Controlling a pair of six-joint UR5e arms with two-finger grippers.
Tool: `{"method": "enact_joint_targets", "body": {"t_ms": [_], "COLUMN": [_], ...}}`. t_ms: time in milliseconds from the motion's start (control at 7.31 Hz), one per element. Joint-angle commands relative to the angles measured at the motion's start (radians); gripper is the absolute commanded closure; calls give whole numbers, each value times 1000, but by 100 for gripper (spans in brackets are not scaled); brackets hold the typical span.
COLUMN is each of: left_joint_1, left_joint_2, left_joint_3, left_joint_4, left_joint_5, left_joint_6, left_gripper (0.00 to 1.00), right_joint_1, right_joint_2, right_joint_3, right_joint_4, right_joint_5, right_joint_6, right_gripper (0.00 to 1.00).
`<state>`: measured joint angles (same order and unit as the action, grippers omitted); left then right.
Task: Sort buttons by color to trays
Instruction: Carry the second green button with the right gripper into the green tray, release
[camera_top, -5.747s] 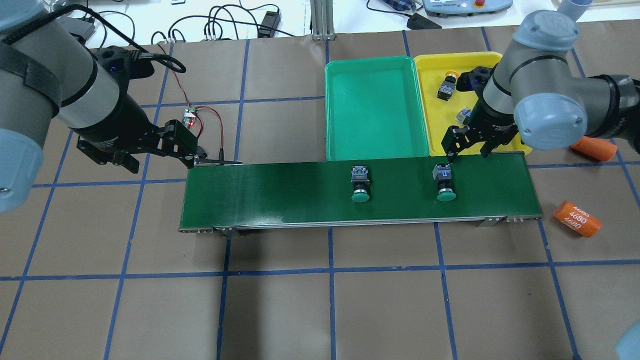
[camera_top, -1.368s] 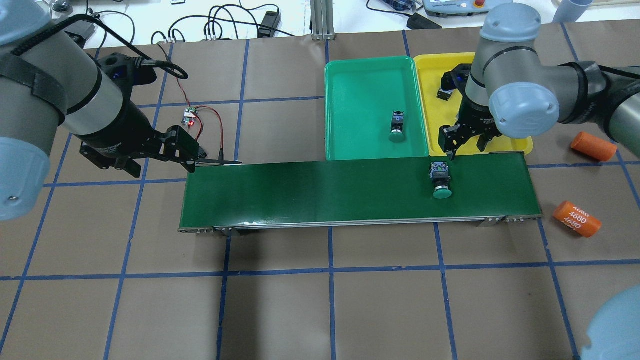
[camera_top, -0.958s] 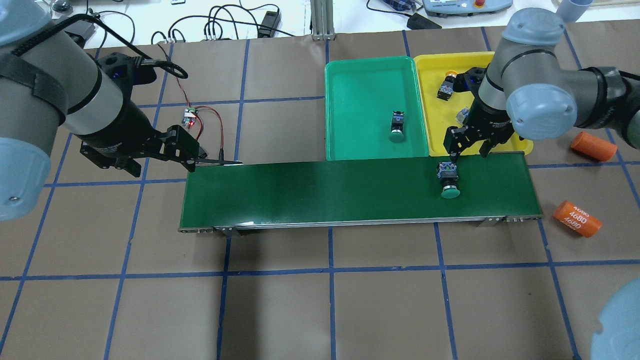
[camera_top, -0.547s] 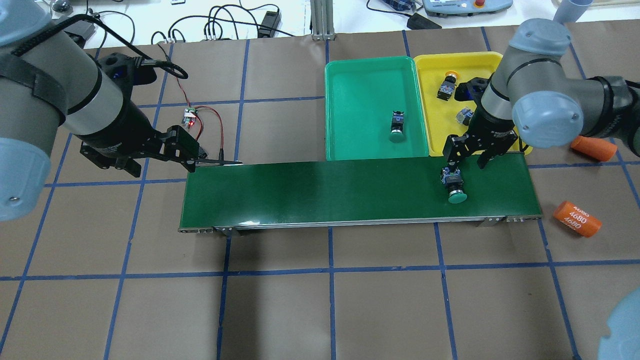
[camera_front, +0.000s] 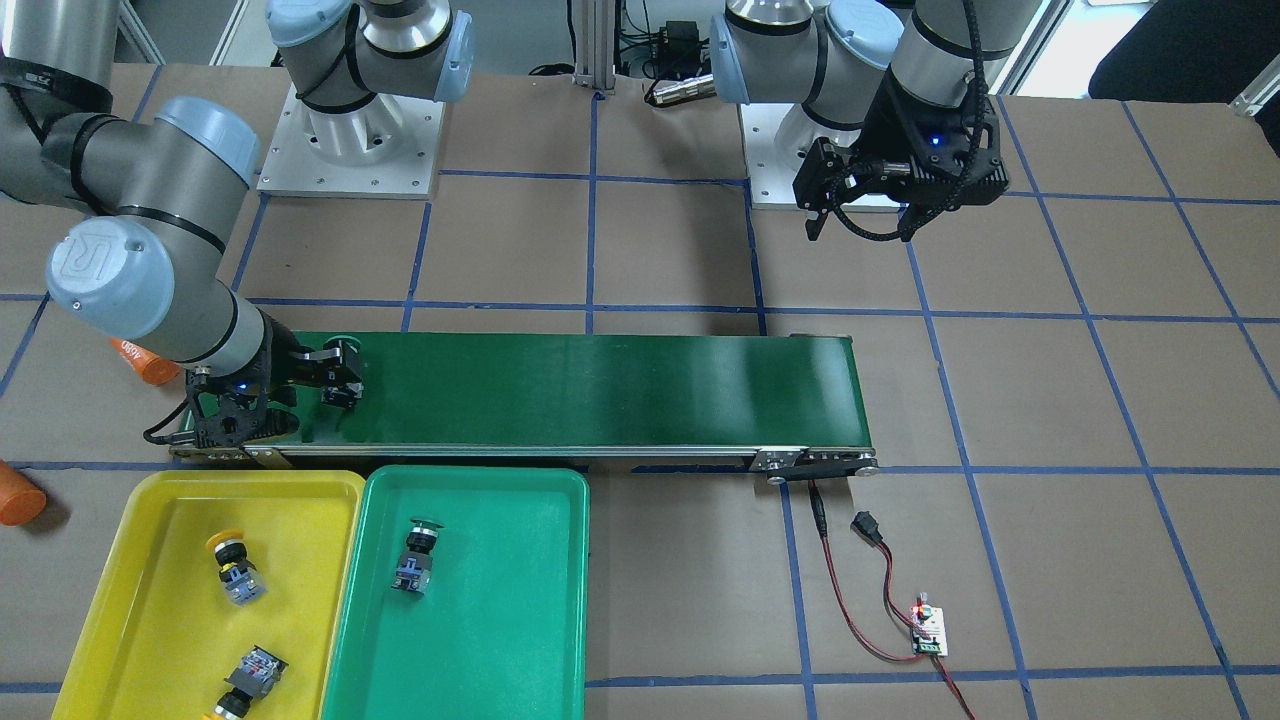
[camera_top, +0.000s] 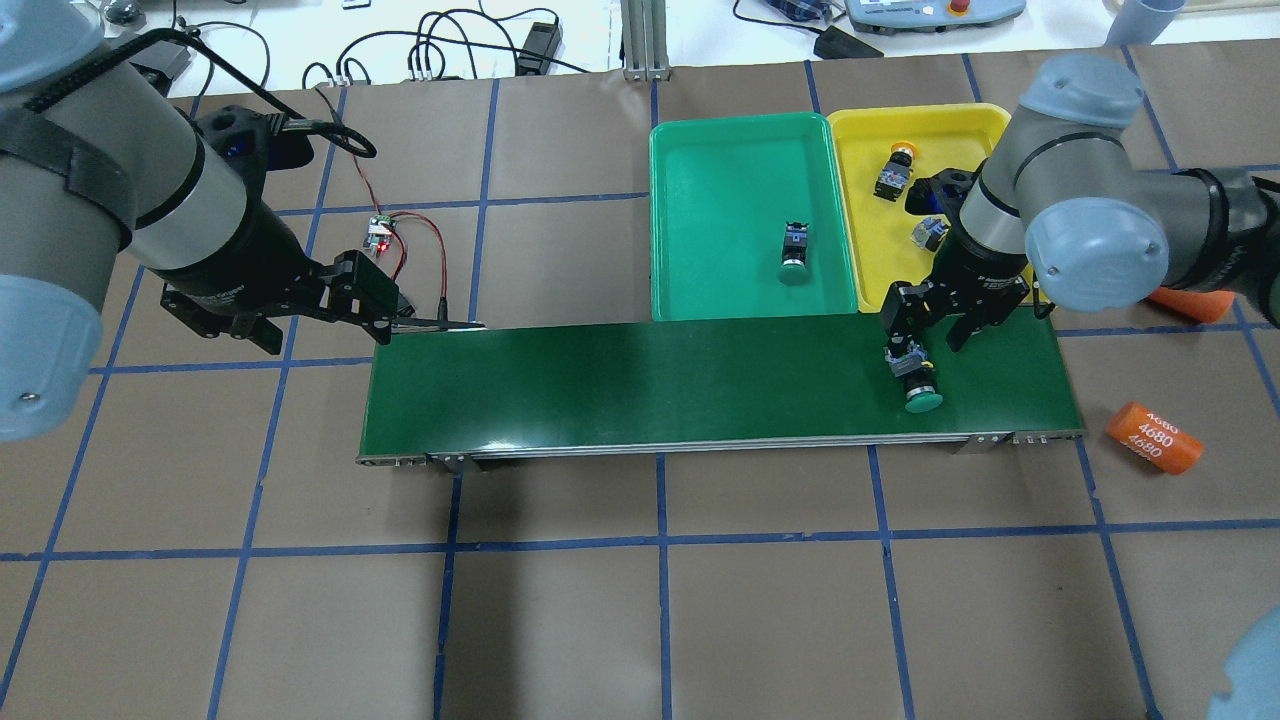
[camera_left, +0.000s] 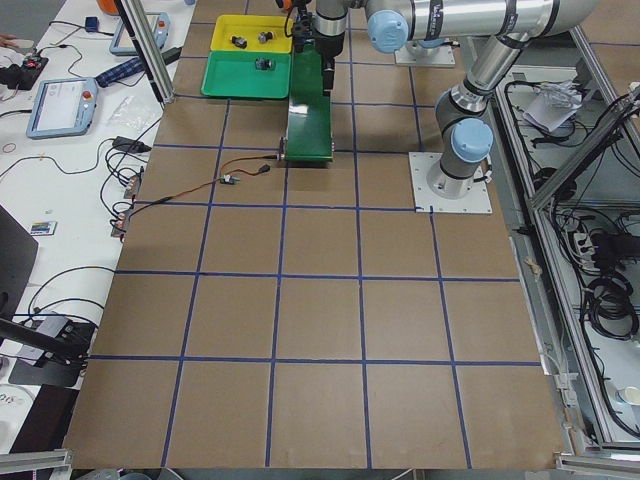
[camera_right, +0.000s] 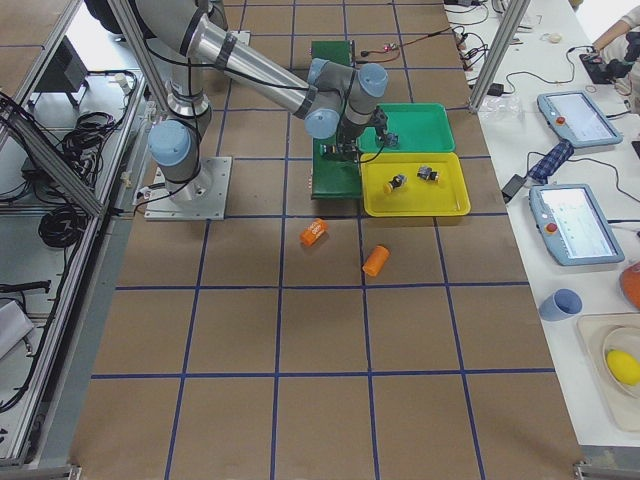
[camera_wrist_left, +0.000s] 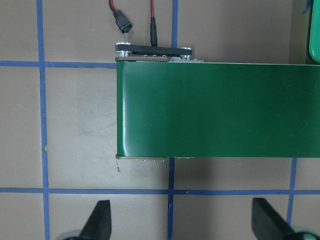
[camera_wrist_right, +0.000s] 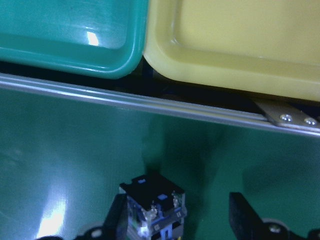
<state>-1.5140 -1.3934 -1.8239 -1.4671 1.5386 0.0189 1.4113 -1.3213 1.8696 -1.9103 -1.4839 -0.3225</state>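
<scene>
Right hand (camera_top: 925, 330): low over the right end of the conveyor belt (camera_top: 640, 385), fingers spread wide, gripping nothing.
Green button on the belt (camera_top: 915, 380): lies on its side. The overhead view shows its cap turned toward the robot's edge of the worktop (camera_top: 640, 620) and its contact block toward the trays.
Right wrist view: only here does the block show between the two fingers (camera_wrist_right: 242, 217). It sits close to one, with a clear gap to the other. I cannot tell whether the near finger touches it.
Left hand (camera_wrist_left: 182, 225): its wrist view shows the fingertips wide apart and empty, with the belt's left end beyond them. The overhead view places it above the worktop by that end, touching nothing.
Green tray (camera_top: 730, 190): just beyond the belt on the operators' side, toward the worktop's right end. It holds the second green button (camera_top: 794, 255), which lies on its side.
Yellow tray (camera_top: 880, 125): side by side with the green tray, nearer the worktop's right end.
Yellow buttons: the front-facing view shows one yellow button (camera_front: 232, 568) in full and the other yellow button (camera_front: 250, 672) cut off at the picture's lower edge. In the overhead view the right arm hides part of one.
Orange cylinders: one orange cylinder (camera_top: 1153, 437), marked 4680, lies off the belt's right end. The second orange cylinder (camera_right: 376, 260) shows whole only in the right side view.
Circuit board (camera_top: 378, 232): near the belt's left end, with red and black wires.
Side views: too small to judge either hand.
</scene>
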Motion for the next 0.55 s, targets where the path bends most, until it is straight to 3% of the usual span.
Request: {"method": "enact_joint_targets", "body": {"t_ms": [0,137,411], "left_joint_1": [0,0,0], "left_joint_2": [-1,-3,1], "left_joint_3": [0,0,0], "left_joint_4": [-1,1,-1], "left_joint_5": [0,-2,0], "left_joint_6": [1,-2,1], "left_gripper": [0,0,0], "right_joint_1": [0,0,1], "right_joint_2": [-1,-1,-1], "right_joint_3": [14,19,20], "right_joint_4": [7,8,7], "right_joint_5": [1,-1,1], "right_joint_6": [-3,-3,-6], "right_gripper": [25,25,53]}}
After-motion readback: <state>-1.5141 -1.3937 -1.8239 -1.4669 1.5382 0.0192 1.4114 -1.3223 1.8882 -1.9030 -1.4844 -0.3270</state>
